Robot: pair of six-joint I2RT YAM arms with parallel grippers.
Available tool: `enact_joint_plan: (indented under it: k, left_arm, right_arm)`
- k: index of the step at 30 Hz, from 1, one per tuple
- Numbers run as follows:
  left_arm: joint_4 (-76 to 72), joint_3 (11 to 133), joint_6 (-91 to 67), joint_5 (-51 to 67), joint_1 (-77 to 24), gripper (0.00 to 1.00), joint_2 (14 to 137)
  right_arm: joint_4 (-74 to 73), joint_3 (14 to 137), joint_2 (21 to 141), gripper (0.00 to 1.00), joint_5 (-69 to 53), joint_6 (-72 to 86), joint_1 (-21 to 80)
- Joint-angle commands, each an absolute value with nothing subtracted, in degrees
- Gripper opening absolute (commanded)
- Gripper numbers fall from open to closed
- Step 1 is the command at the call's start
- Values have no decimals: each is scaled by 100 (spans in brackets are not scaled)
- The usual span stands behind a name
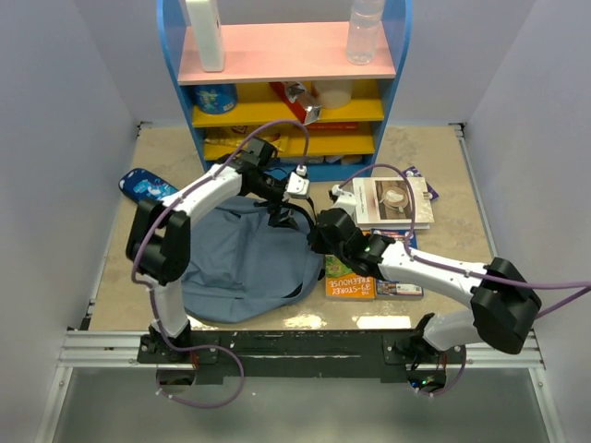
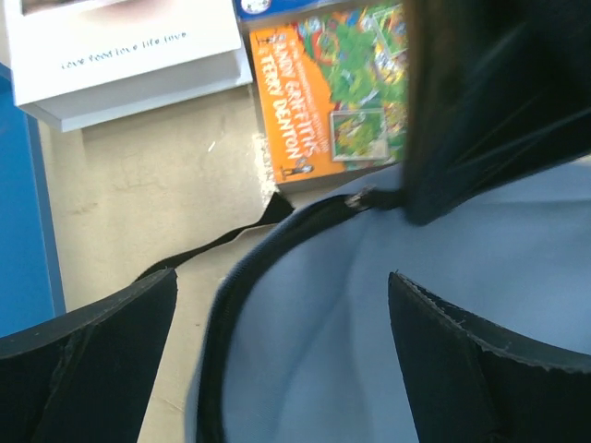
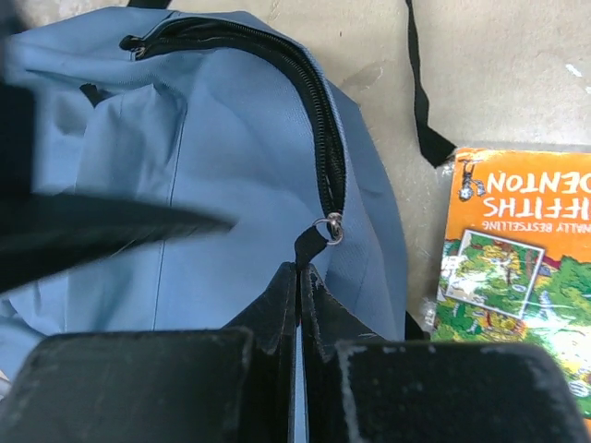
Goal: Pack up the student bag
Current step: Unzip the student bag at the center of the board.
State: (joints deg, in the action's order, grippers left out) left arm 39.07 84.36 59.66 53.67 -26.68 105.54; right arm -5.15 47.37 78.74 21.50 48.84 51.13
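While the student bag (image 1: 235,263) lies flat on the table (image 1: 434,157) in front of the left arm's base, we see both claws meet at its right-hand edge, where the zip runs. Our left gripper (image 2: 282,360) hangs just above the slate-blue cloth with its two black fingers (image 2: 92,360) spread wide and nothing between them; the cloth and the dark zipper track (image 2: 268,245) pass under the gap. Our right gripper (image 3: 297,277) has its fingers pressed tight together, pinching the black zipper pull (image 3: 309,245) just below its small silver ring (image 3: 331,227). From the left wrist view we see that same claw as a dark block over the bag's rim. The zip curves away from the pinch along the bag's edge, and whether it is parted there we cannot tell. Just beside the bag, on the right, an orange and green book (image 1: 349,281) lies flat, with a loose black strap (image 3: 420,101) on the table between them. Farther back rests a white book (image 1: 392,201), near the blue shelf (image 1: 286,83), and a small bright-blue pouch (image 1: 148,186) sits at the bag's far left.
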Motion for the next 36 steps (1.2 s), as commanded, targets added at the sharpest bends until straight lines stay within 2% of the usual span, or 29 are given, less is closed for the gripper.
enact_joint_plan:
  k: [1, 6, 10, 12, 16, 19, 24, 26, 27, 28, 30, 36]
  left_arm:
    - [3973, 8965, 7038, 5423, -2610, 100, 11118]
    - [3657, 8929, 7514, 5598, -2619, 100, 11205]
    - [4112, 9386, 7734, 5598, -2768, 98, 11539]
    - [4420, 9632, 7857, 5599, -2830, 93, 11724]
    - [4877, 9852, 8077, 5555, -2997, 74, 11953]
    - [5246, 9958, 8331, 5502, -3023, 65, 12076]
    - [5660, 10011, 8516, 5423, -3032, 63, 12111]
    - [5721, 10020, 8569, 5414, -3032, 51, 12129]
    - [5730, 10020, 8578, 5414, -3032, 41, 12129]
    - [5730, 10028, 8561, 5414, -3032, 17, 12129]
    - [5696, 10107, 8491, 5379, -3058, 0, 12199]
    - [5319, 10617, 7578, 5256, -3067, 0, 12340]
  right_arm:
    - [-580, 4843, 7515, 0, 2294, 4623, 5142]
    - [-571, 4764, 7444, 0, 2303, 4518, 5142]
    - [-528, 4790, 7488, 0, 2259, 4456, 5142]
    - [-527, 4808, 7532, 0, 2250, 4439, 5150]
    - [-527, 4887, 7594, 0, 2250, 4377, 5142]
    - [-518, 4913, 7611, 0, 2259, 4368, 5142]
    - [-483, 4878, 7585, 0, 2294, 4377, 5142]
    - [-457, 4869, 7585, 0, 2303, 4386, 5142]
    - [-448, 4878, 7594, 0, 2294, 4386, 5142]
    - [-431, 4878, 7594, 0, 2285, 4386, 5150]
    - [-431, 4878, 7611, 0, 2276, 4377, 5142]
    - [-536, 4887, 7708, 0, 2338, 4403, 5142]
